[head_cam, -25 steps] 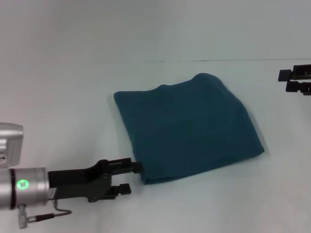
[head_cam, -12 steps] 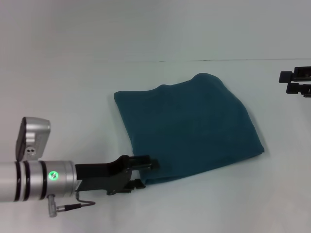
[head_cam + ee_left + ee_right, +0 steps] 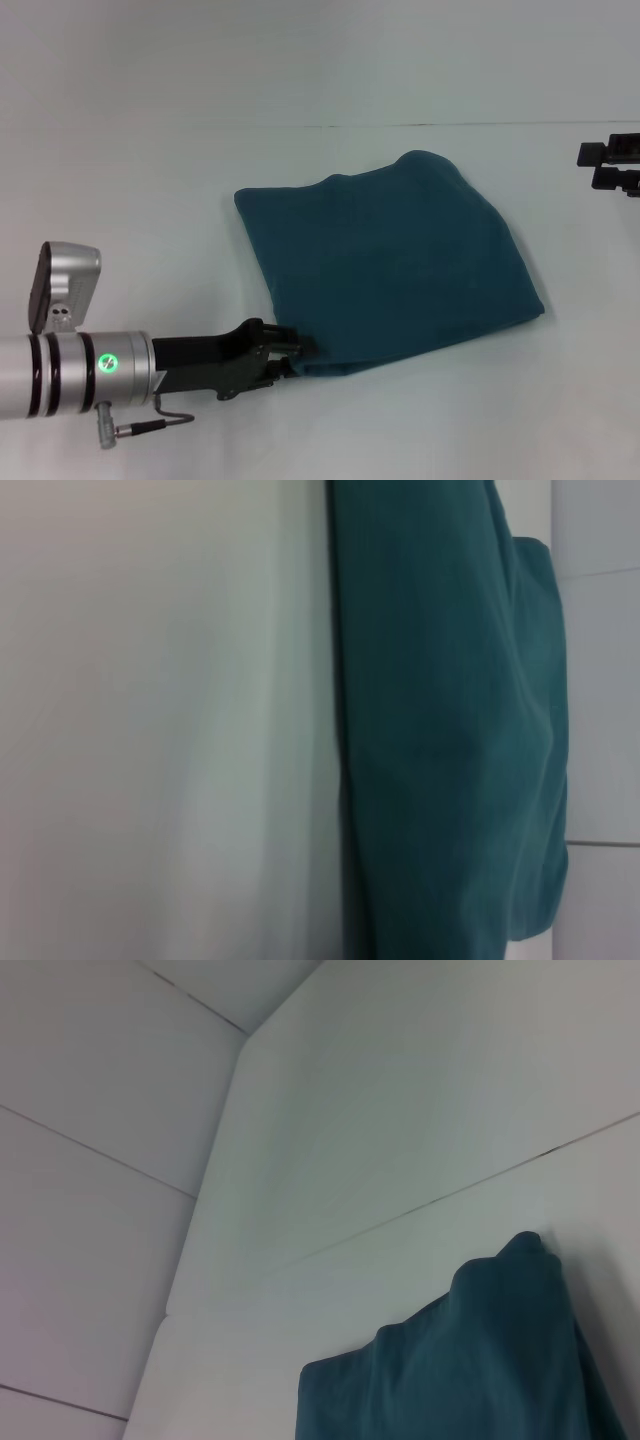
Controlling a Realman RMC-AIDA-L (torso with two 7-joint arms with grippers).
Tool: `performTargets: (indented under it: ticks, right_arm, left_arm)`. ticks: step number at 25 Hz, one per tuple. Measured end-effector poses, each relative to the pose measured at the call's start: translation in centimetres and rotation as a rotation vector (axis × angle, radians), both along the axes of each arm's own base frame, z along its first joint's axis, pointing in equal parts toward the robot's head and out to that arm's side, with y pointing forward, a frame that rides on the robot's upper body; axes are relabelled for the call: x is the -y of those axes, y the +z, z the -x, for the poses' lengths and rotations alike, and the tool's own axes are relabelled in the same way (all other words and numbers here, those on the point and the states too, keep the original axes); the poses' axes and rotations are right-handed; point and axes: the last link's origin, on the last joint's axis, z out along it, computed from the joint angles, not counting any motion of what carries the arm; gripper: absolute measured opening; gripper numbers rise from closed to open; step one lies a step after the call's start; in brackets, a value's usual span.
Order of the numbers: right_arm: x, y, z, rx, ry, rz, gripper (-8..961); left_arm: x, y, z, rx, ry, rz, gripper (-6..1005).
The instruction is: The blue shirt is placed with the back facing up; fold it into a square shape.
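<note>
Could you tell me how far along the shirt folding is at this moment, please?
Mostly done: the shirt already lies as a compact, roughly square bundle on the table. In hand: the left gripper is at its near-left corner, apparently tidying or pinching it. Left: squaring the bulging far edge. The right gripper sits off to the right.

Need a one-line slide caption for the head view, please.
Left gripper at the near corner of the folded blue shirt; right gripper parked far right.
</note>
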Motion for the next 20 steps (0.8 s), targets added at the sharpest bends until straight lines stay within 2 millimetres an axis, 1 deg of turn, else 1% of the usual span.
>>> performTargets:
  ticks: [6, 14, 18, 20]
  right_arm:
    - [0.0, 0.0, 0.0, -0.001, -0.001, 0.0, 567]
    - [0.0, 0.0, 0.0, -0.001, -0.002, 0.001, 567]
    - [0.0, -0.1, 0.0, -0.003, -0.004, 0.003, 567]
    - [0.1, -0.2, 0.0, -0.005, -0.008, 0.007, 566]
  left_arm:
    - [0.0, 0.0, -0.2, 0.005, -0.015, 0.007, 424]
    - [0.1, 0.2, -0.2, 0.001, -0.045, 0.003, 56]
    - [0.3, 0.8, 0.7, -0.021, -0.045, -0.01, 57]
    - [0.6, 1.8, 1.6, -0.032, -0.033, -0.027, 56]
